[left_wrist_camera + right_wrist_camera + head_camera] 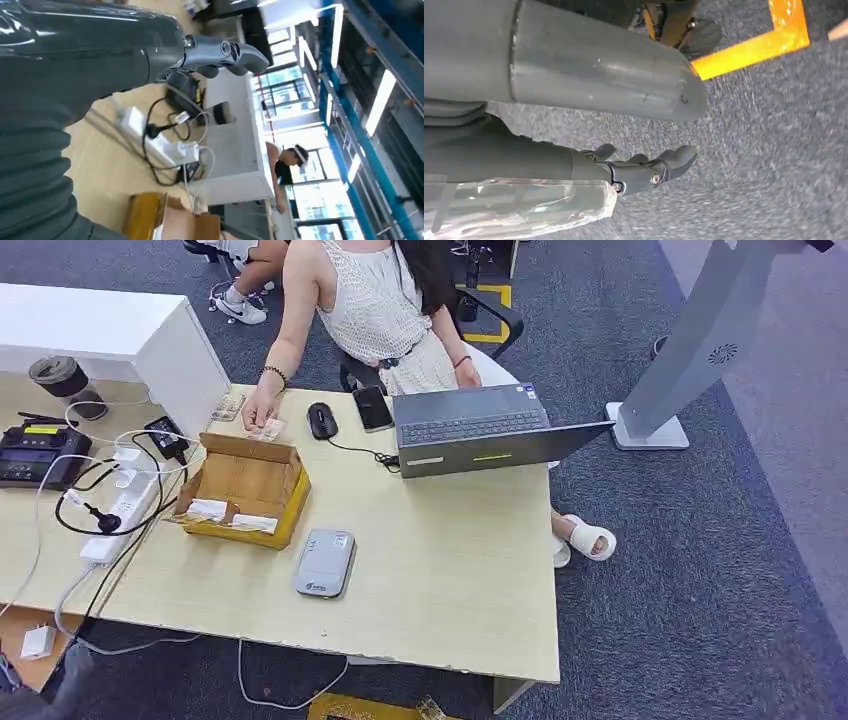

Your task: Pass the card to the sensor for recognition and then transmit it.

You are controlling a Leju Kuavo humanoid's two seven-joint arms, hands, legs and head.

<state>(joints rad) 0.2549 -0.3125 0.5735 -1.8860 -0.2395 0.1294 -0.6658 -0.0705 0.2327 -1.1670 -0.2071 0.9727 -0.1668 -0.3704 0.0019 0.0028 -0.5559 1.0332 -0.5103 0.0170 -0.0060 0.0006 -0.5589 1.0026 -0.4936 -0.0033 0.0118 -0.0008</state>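
A grey card sensor (325,562) lies flat on the wooden table (450,580), close to the front edge. Behind it stands an open cardboard box (295,505) with white cards (207,508) along its near side. More cards (268,428) lie at the far edge under a seated person's hand (255,415). My left hand (220,50) is in front of the table's left end, short of the power strip, fingers stretched out and holding nothing; the box (145,215) is beyond it. My right hand (644,170) hangs over grey carpet, fingers apart and holding nothing.
An open laptop (480,430), a black mouse (321,420) and a phone (373,407) lie at the far side before the person (380,310). A power strip (120,510) with cables and a black device (35,455) crowd the left end. A white kiosk stand (690,350) is on the right.
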